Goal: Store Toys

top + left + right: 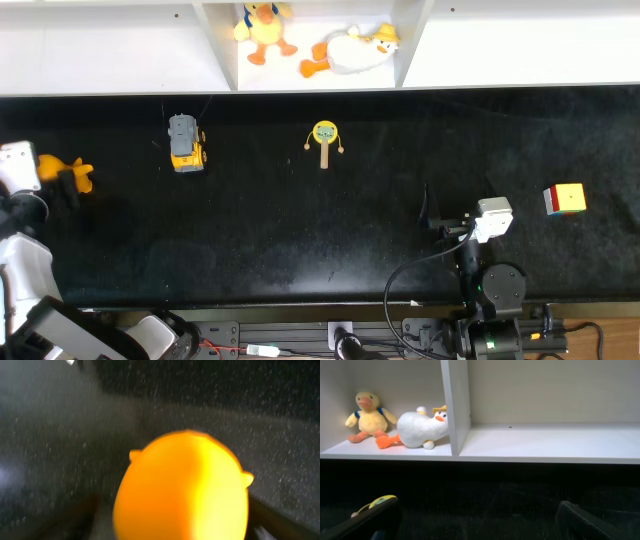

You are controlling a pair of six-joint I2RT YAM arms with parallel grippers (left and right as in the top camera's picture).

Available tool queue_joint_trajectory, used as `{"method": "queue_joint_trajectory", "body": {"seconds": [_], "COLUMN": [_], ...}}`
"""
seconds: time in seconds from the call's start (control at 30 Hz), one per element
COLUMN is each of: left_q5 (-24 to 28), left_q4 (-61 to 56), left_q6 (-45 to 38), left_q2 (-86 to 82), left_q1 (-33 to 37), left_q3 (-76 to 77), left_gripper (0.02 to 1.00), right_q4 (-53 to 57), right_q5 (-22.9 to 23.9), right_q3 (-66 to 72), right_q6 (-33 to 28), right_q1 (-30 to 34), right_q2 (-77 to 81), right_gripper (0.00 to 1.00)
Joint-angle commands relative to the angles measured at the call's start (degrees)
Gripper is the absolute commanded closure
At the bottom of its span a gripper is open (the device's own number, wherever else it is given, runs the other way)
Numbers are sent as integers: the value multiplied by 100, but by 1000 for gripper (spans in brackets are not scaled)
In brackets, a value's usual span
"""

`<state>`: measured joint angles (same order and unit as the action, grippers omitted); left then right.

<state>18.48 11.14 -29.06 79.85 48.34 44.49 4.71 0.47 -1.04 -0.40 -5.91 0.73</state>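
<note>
1. We see the left jaws closing on an orange toy (182, 490) near the table's (300, 240) left edge.
2. The right jaws stand open, facing the shelf (545, 442).
3. A yellow duck (263, 28) and a white duck (350, 50) share one shelf compartment.
4. A truck (185, 142), a rattle (325, 140) and a cube (566, 199) lie on the table.

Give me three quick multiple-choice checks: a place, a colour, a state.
1. The two plush toys sit: A on the floor; B in the middle compartment of the shelf; C in its right compartment.
2. The toy at the left pincer is: A orange; B blue; C green.
3. The right pincer is: A shut on a toy; B shut, empty; C open, empty.
Key: B, the top view shows both in the middle compartment; A, it is orange in both views; C, its fingers stand wide apart, nothing between.
</note>
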Motion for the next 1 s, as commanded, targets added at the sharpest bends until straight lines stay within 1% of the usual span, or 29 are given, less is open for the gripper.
{"method": "queue_joint_trajectory", "body": {"seconds": [0.03, 0.07, 0.2, 0.23, 0.27, 0.4, 0.5, 0.6, 0.63, 0.73, 0.83, 1.0], "left_q5": [122, 125, 188, 225, 256, 315, 315, 116, -22, -337, -533, -527], "left_q4": [-146, -160, -162, -160, -155, 15, 586, 1095, 1200, 1355, 1427, 1405], "left_q6": [-98, -92, 35, 136, 229, 710, 857, 876, 988, 1165, 1279, 1469], "left_q2": [76, 76, 74, 74, 63, -157, -404, -535, -538, -474, -330, -4], "left_q1": [-103, -111, -118, -118, -118, -136, -330, -682, -822, -1139, -1429, -1676], "left_q3": [129, 129, 129, 129, 129, 157, 439, 868, 1056, 1491, 1899, 2393], "left_gripper": [507, 555, 864, 910, 936, 963, 969, 974, 972, 972, 972, 980], "right_q4": [-26, -26, -26, -26, -26, -26, -26, -26, -26, -26, -26, -26], "right_q5": [59, 59, 59, 59, 59, 59, 59, 59, 59, 59, 59, 59], "right_q3": [74, 74, 74, 74, 74, 74, 74, 74, 74, 74, 74, 74], "right_q6": [24, 22, 24, 24, 24, 24, 24, 24, 22, 24, 24, 24], "right_q1": [31, 31, 31, 31, 31, 31, 31, 31, 31, 31, 31, 31], "right_q2": [-48, -48, -48, -48, -48, -48, -48, -48, -48, -48, -48, -48], "right_gripper": [5, 7, 7, 5, 7, 5, 5, 3, 5, 7, 5, 3]}}
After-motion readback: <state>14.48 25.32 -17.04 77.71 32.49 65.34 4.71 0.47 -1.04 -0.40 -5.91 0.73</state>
